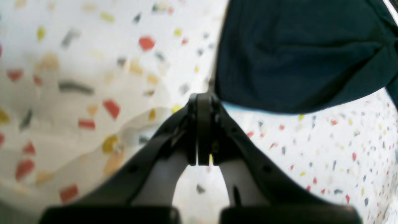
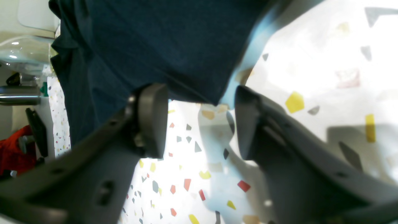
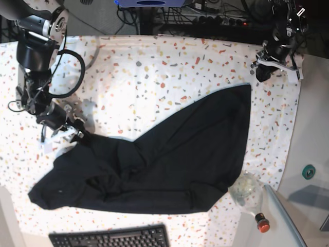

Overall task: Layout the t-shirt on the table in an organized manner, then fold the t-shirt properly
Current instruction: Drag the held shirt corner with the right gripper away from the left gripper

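Note:
The black t-shirt (image 3: pixel 169 159) lies crumpled across the table (image 3: pixel 154 67), one corner stretched to the far right and the bulk bunched at the near left. My right gripper (image 3: pixel 77 135) is at the shirt's left edge. In the right wrist view the right gripper (image 2: pixel 199 99) is open, and a corner of the t-shirt (image 2: pixel 161 46) reaches down just beyond its fingertips. My left gripper (image 3: pixel 259 72) hovers just past the shirt's far right corner. In the left wrist view the left gripper (image 1: pixel 200 96) is shut with nothing seen in it, and the t-shirt (image 1: pixel 295 56) lies beside its tips.
A black keyboard (image 3: pixel 110 237) lies at the table's near edge. A clear bottle (image 3: pixel 245 189) with a red cap (image 3: pixel 262 224) lies at the near right, next to the shirt's hem. Cables and equipment run behind the far edge.

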{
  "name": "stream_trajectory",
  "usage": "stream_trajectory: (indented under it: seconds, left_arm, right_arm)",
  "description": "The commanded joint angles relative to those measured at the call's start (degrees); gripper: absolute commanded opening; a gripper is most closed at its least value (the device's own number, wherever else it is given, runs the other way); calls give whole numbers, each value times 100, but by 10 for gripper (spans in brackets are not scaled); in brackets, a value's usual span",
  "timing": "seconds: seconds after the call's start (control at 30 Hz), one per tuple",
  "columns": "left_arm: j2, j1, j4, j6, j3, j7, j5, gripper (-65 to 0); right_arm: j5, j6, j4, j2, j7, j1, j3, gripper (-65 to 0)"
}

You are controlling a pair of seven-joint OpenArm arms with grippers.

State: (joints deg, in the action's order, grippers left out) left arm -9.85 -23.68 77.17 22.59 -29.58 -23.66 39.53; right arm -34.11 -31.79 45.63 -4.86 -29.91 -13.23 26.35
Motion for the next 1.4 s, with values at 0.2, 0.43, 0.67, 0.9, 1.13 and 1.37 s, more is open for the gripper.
stream_trajectory:
  seconds: [0.2, 0.43, 0.67, 0.9, 1.13, 1.37]
  left_arm:
    - [-83, -10, 77, 66, -44, 102, 87, -650]
    - [-83, -1, -81, 66, 9, 102, 78, -650]
    - [-31, -45, -73, 66, -53, 102, 87, -645]
    - [48, -45, -73, 66, -53, 102, 87, -370]
    - [31, -10, -73, 66, -53, 102, 87, -367]
    - [48, -1, -117, 66, -44, 102, 87, -367]
  right_arm:
    - [-101, -96, 57, -63, 86, -202, -2, -417]
    - [-136, -96, 66, -54, -73, -175, 60, -650]
    - [-136, -96, 910, -54, -829, 159, 60, -650]
    - [-136, 318, 2993, -98, -1761, 1161, 68, -650]
    - [-101, 871, 4620, -116, -2156, 1873, 68, -650]
    - [-101, 1162, 5596, -107, -2552, 2312, 68, -650]
